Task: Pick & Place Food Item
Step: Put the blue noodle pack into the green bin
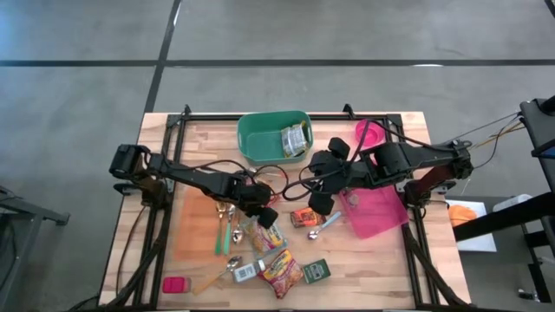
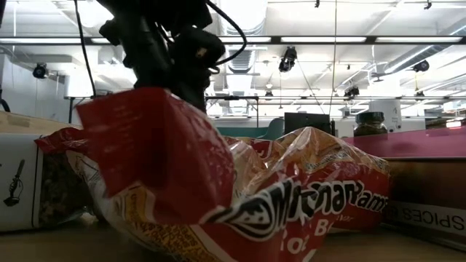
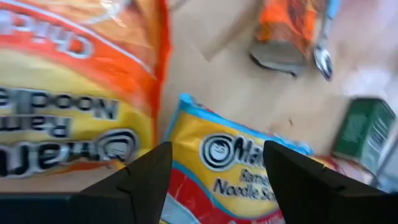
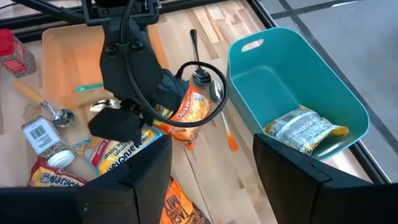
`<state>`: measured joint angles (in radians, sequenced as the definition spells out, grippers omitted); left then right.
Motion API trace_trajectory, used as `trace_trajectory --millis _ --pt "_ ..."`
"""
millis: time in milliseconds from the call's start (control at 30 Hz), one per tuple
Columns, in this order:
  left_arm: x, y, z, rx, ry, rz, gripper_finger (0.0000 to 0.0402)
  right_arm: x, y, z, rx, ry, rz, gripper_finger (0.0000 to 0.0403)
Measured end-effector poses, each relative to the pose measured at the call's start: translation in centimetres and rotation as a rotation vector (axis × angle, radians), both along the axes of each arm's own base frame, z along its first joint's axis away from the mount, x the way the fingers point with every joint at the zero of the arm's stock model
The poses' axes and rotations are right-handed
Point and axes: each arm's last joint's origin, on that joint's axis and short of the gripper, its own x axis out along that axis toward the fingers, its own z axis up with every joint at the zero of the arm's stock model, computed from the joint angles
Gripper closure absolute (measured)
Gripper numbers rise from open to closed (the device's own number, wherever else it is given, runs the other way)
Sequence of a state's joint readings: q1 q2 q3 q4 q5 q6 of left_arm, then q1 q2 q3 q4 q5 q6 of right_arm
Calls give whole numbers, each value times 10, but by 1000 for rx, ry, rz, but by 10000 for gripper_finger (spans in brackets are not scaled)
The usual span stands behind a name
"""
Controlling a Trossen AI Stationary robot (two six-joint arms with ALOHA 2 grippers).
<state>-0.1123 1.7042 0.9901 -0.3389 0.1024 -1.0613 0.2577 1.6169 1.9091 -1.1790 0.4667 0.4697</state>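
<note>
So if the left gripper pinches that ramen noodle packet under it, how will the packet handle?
Probably light: the ramen packet is a thin crinkly wrapper, so its edges may flop and crumple. The glossy film could slip between the open left gripper fingers. The noodle block inside likely stays stiff but could crack if squeezed hard.

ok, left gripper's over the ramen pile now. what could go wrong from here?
1. The left gripper is open above two touching noodle packets; closing may pinch both or just a crinkly edge.
2. Spoons lie right beside the packets and could get dragged.
3. The right gripper hovers close by, between the pile and the green bin; the arms could clash on the carry.
</note>
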Motion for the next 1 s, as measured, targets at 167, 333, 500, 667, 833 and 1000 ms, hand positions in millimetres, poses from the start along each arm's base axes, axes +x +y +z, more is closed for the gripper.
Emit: trace_trajectory --millis 167,333,500,667,833,1000 --pt "-2 2 -1 19 26 69 148 0 0 0 1 0 -1 180" --pt "-2 2 -1 33 26 100 148 0 0 0 1 0 -1 180" --pt "0 2 -4 43 23 88 148 0 0 0 -1 0 2 180" --pt "9 0 -15 28 5 51 148 0 0 0 -4 2 4 180" --pt "9 0 -19 31 32 34 148 0 1 0 -5 6 9 180" --pt "8 0 -17 35 33 34 148 -2 2 -1 -7 26 14 180"
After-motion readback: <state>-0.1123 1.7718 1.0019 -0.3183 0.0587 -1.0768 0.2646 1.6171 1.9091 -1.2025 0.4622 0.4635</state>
